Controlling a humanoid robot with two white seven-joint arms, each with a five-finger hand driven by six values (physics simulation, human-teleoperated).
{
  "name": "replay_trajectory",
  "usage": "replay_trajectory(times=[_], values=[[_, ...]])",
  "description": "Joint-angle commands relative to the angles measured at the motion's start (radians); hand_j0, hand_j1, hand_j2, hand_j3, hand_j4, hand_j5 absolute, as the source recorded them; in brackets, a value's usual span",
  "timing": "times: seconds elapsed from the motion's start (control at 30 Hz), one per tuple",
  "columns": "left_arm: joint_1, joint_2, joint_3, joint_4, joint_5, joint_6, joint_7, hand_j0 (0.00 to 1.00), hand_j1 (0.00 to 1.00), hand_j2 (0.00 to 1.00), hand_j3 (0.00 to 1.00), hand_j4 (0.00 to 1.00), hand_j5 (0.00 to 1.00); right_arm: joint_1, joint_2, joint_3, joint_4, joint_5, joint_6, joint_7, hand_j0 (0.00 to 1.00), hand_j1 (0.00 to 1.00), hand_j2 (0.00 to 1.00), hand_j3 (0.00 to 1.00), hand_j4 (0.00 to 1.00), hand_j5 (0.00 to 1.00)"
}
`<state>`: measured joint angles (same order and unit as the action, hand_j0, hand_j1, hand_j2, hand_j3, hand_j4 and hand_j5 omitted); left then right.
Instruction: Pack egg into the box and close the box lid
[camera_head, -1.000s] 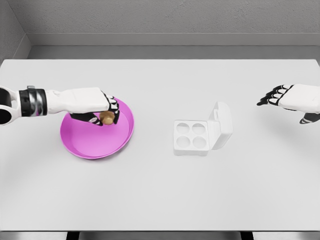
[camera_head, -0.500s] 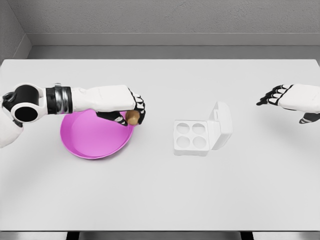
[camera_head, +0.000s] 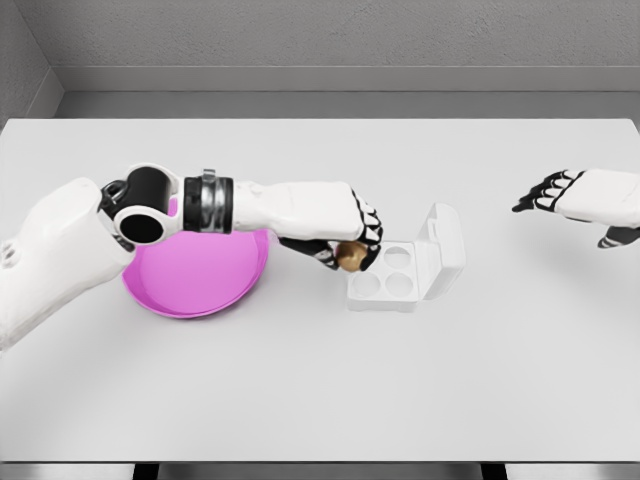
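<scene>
My left hand (camera_head: 348, 250) is shut on a brown egg (camera_head: 350, 256) and hovers over the left edge of the white egg box (camera_head: 384, 278), just above its back-left cup. The box has four round cups, and its lid (camera_head: 444, 245) stands open, tilted to the right. My right hand (camera_head: 560, 192) hangs open above the table at the far right, well clear of the box.
A magenta plate (camera_head: 200, 280) lies left of the box, partly under my left forearm (camera_head: 270, 207). The white table (camera_head: 320, 380) extends wide in front of the box and plate.
My left arm has carried the egg rightward, off the plate and across the gap to the box's left edge. The right hand has stayed where it was.
</scene>
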<state>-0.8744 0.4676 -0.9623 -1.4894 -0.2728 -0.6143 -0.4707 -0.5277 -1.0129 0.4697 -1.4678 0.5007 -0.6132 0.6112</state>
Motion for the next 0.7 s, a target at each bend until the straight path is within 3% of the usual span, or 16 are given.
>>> replay_trajectory(times=[0.0, 0.23, 0.37, 0.67], values=[[-0.003, -0.04, -0.019, 0.0, 0.0, 0.003, 0.001, 0.34, 0.34, 0.34, 0.34, 0.34, 0.34, 0.0, -0.003, 0.0, 0.0, -0.004, 0.002, 0.0, 1.0, 1.0, 1.0, 1.0, 1.0, 1.0], [-0.006, -0.073, -0.058, 0.02, 0.0, 0.003, 0.003, 0.35, 0.35, 0.35, 0.35, 0.35, 0.35, 0.0, -0.003, 0.001, 0.001, -0.004, 0.002, 0.0, 1.0, 1.0, 1.0, 1.0, 1.0, 1.0], [-0.011, -0.073, -0.056, 0.126, 0.009, 0.003, 0.004, 0.35, 0.35, 0.35, 0.35, 0.35, 0.35, 0.002, -0.003, 0.001, 0.001, -0.004, 0.002, 0.0, 1.0, 1.0, 1.0, 1.0, 1.0, 1.0], [-0.008, -0.075, -0.058, 0.123, 0.003, 0.003, 0.004, 0.36, 0.36, 0.36, 0.36, 0.36, 0.36, 0.002, -0.001, 0.003, 0.001, -0.004, 0.002, 0.0, 1.0, 1.0, 1.0, 1.0, 1.0, 1.0]])
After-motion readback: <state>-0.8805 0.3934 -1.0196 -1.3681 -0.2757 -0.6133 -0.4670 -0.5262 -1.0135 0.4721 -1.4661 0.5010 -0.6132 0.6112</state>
